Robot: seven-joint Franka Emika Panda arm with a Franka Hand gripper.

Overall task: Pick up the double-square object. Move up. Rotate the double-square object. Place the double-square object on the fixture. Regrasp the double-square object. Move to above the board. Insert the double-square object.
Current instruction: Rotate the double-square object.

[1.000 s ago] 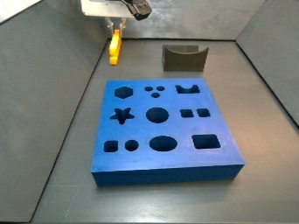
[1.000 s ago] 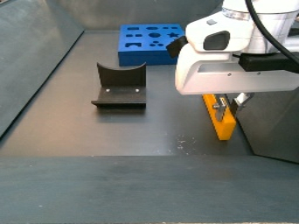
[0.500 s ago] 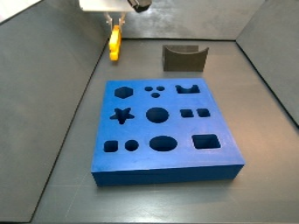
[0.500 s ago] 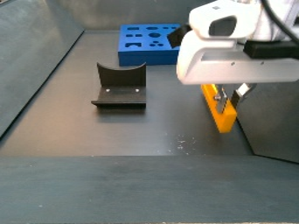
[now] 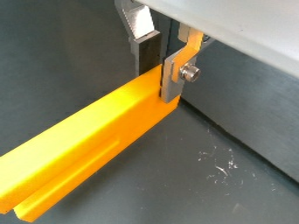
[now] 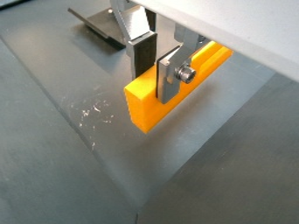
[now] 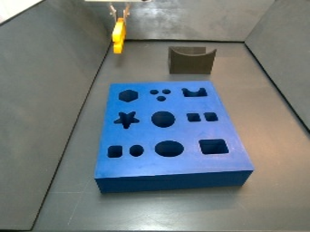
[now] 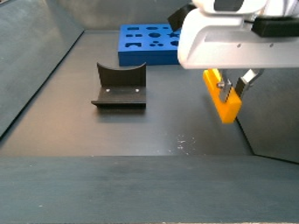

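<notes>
The double-square object (image 8: 223,101) is a long yellow-orange piece hanging lengthwise above the dark floor, off the ground. My gripper (image 8: 230,82) is shut near one end of it. In both wrist views the silver fingers (image 5: 177,73) (image 6: 172,75) clamp the piece (image 5: 96,131) (image 6: 183,86) from both sides. In a side view the piece (image 7: 118,37) hangs by the left wall, with the gripper mostly cut off at the frame's top edge. The dark notched fixture (image 7: 190,60) (image 8: 119,87) stands apart from the piece. The blue board (image 7: 169,136) (image 8: 149,41) lies flat with its cut-outs open.
Grey walls enclose the floor; one (image 7: 67,91) runs close beside the hanging piece. A corner of the fixture (image 6: 98,24) shows behind the fingers in a wrist view. Pale scratches (image 6: 93,112) mark the floor below the piece.
The gripper has risen with the double-square object shut in it; the piece now hangs higher above the floor. Board and fixture have not moved.
</notes>
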